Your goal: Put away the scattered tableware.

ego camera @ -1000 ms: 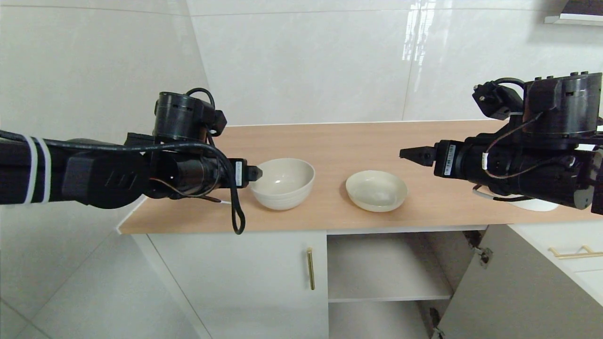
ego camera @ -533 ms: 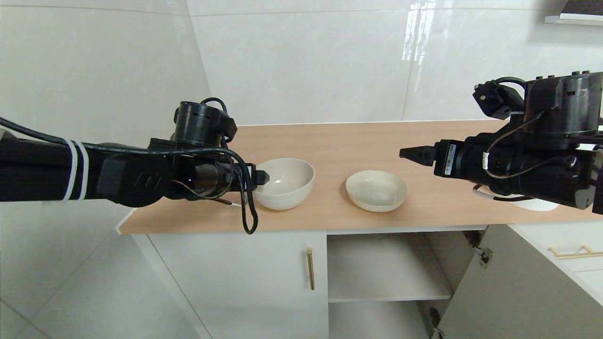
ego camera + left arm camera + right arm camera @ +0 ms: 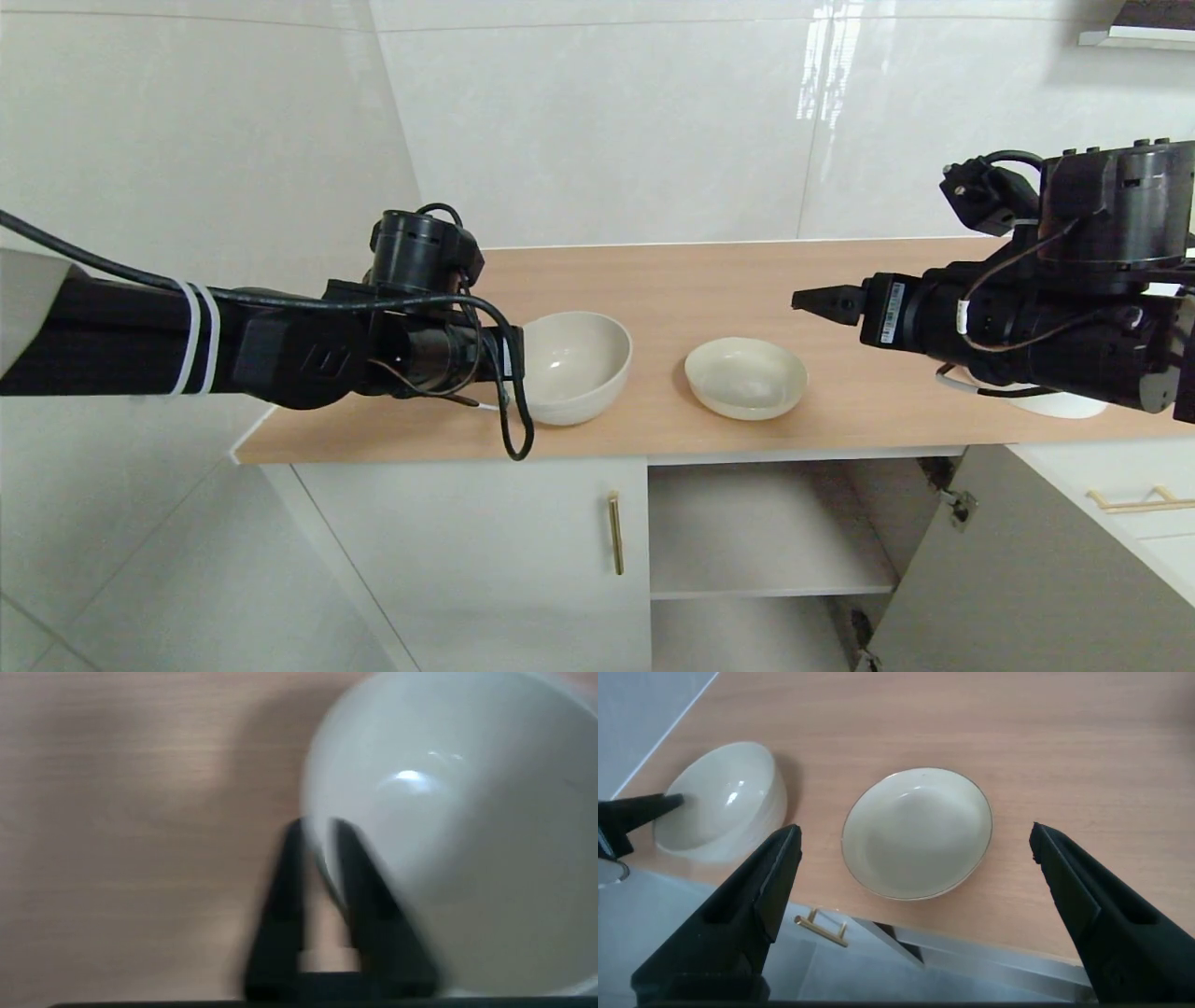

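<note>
Wood-grain countertop (image 3: 709, 280) against white tiled wall; two pale dishes on it, apart from each other. Deep bowl (image 3: 577, 366) toward the counter's left end, rim tipped slightly down on the side toward the left arm; cannot tell whether its base sits flat on the wood. Left gripper (image 3: 318, 838) level with the bowl, clamped on the near rim: in the left wrist view one finger lies outside the wall, the other inside, rim pinched between them. Shallow bowl (image 3: 745, 377) upright near the middle of the counter, close to the front edge, untouched. Right gripper (image 3: 814, 302) held above the counter, to the right of the shallow bowl and clear of it, fingers (image 3: 757, 896) spread wide apart, nothing between them. Below the counter: closed cabinet door with brass handle (image 3: 614, 532), beside it an open compartment with a shelf (image 3: 761, 551), its door (image 3: 1008, 569) swung out to the right
</note>
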